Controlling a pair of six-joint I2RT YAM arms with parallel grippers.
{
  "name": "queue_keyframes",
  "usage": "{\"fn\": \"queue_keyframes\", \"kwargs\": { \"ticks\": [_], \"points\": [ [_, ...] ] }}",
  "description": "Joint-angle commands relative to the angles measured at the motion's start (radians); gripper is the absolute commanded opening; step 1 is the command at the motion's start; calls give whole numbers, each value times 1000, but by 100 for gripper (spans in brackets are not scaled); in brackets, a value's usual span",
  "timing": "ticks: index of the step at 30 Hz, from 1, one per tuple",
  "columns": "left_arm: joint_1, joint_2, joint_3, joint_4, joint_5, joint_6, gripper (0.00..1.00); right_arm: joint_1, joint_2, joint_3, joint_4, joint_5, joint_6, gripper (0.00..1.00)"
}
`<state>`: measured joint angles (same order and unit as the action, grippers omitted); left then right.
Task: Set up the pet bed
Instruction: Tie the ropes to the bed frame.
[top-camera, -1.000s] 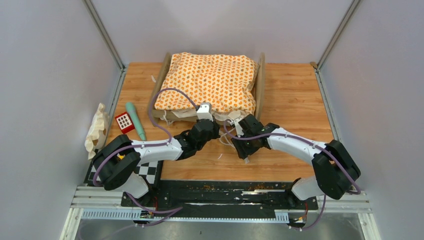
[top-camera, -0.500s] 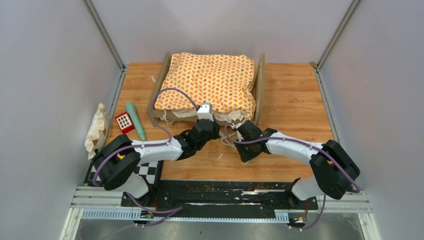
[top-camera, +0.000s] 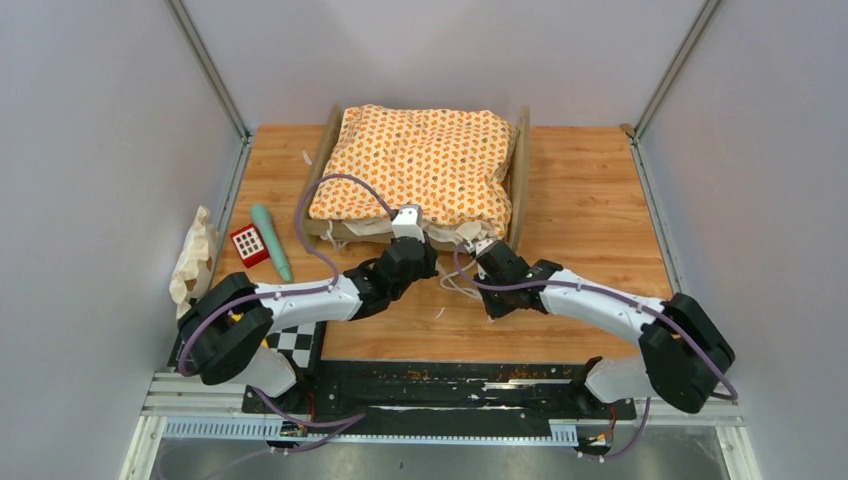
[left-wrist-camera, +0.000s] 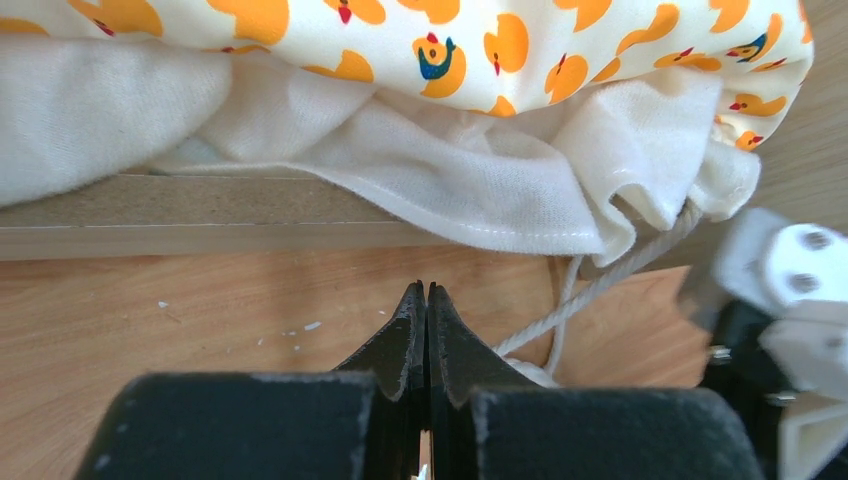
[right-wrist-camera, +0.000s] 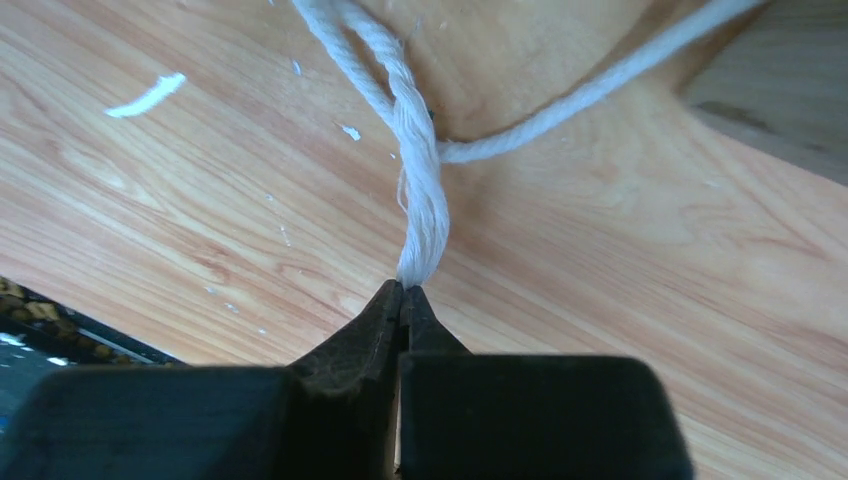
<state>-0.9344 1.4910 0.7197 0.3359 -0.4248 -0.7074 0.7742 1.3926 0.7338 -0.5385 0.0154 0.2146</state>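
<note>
Pinching the frayed end of a white tie cord, the right pincer has its jaws pressed together on it, low over the counter. The cord runs straight away from the tips, twisted with a second strand that splits off to the right.

The pet bed sits at the far middle of the counter with an end board at left and right, so its near rail runs left-right across both arms' reach. The duck-print cushion lies on top, its cream edge spilling over that rail.

Key relation: the bed's near right corner lies just beyond the right pincer, and the cord leads up toward the cushion corner there. The right arm is the nearer one for that corner and reaches in from the right with its elbow out and wrist angled toward the corner.

The left pincer is also pressed together, tips pointing at the near rail, close but apart from it. A cord passes just beside its right finger – cannot tell if anything is caught between the jaws. The left arm is stretched low and forward from its base.

Likely next: the right pincer pulls the cord away to the right, drawing it tight
</note>
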Motion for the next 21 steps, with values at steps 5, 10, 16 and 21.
{"fn": "queue_keyframes", "kwargs": {
  "ticks": [5,10,16,21],
  "points": [
    [5,-169,64,-114,-89,92,0,-21,-226,27,-53,199,137,0],
    [5,-231,68,-162,-122,126,0,-139,-272,-16,-61,241,218,0],
    [5,-291,113,-215,-138,172,0,-319,-283,-78,-30,230,282,0],
    [5,-352,198,-286,-111,236,0,-426,-274,-103,-21,209,313,0]
  ]
}}
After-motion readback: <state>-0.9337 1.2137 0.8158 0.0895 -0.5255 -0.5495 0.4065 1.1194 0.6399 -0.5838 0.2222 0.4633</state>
